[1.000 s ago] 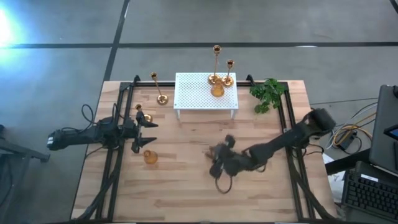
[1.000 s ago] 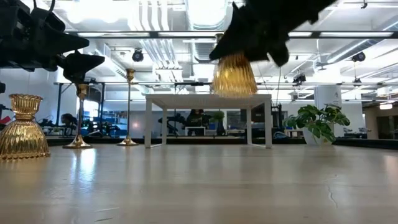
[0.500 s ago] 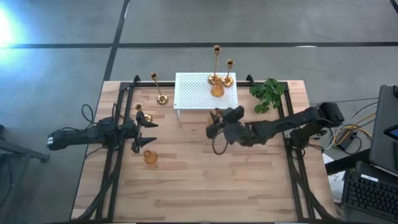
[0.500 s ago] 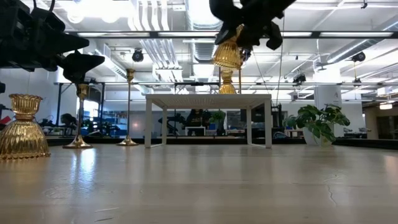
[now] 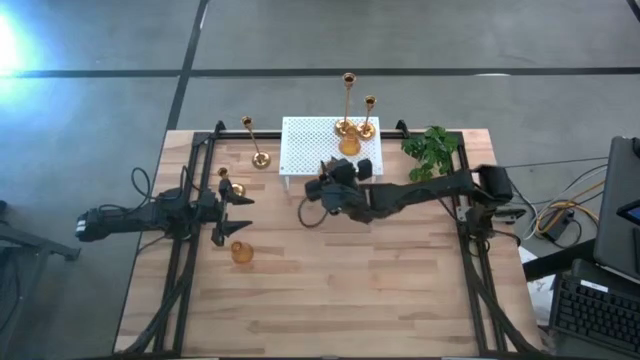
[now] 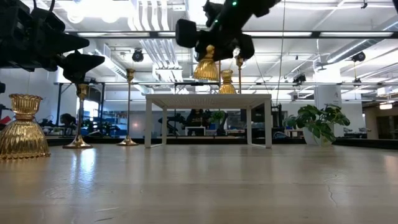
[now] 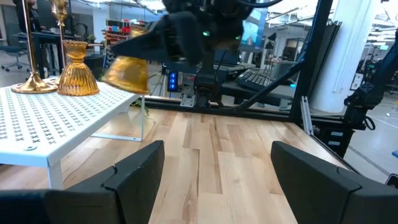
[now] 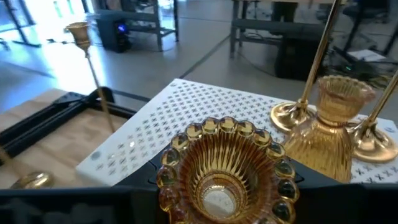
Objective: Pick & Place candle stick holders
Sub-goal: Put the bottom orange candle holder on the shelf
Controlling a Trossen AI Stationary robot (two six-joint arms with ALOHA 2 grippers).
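My right gripper (image 5: pixel 333 188) is shut on a squat, ribbed gold candle stick holder (image 6: pixel 206 67) and carries it in the air at the near edge of the white perforated stand (image 5: pixel 330 150). On the stand's far right part stand two tall thin holders (image 5: pixel 348 100) and a squat one (image 5: pixel 349 146). A tall holder (image 5: pixel 255 148), a small one (image 5: pixel 225 181) and a squat one (image 5: pixel 242 252) rest on their bases on the wooden table at the left. My left gripper (image 5: pixel 230 215) waits open beside them. My right gripper pinches the squat holder's upper cup (image 8: pixel 224 163) between its two fingers, one on each side just below the beaded rim. The fingers reach in nearly level from the table's right. The holder is lifted clear, with its flared bell base (image 6: pixel 206 72) hanging down, slightly tilted.
A green leafy sprig (image 5: pixel 430 150) lies at the table's far right. Black frame rails (image 5: pixel 190 200) run along both sides of the table. The wooden top in front of the stand is bare (image 5: pixel 330 290).
My right gripper has carried the squat holder up and toward the table's far edge, and a little to the left. It went from mid-table to the stand's near edge, turning as it went. The holder stays in the grip, clear of the table.
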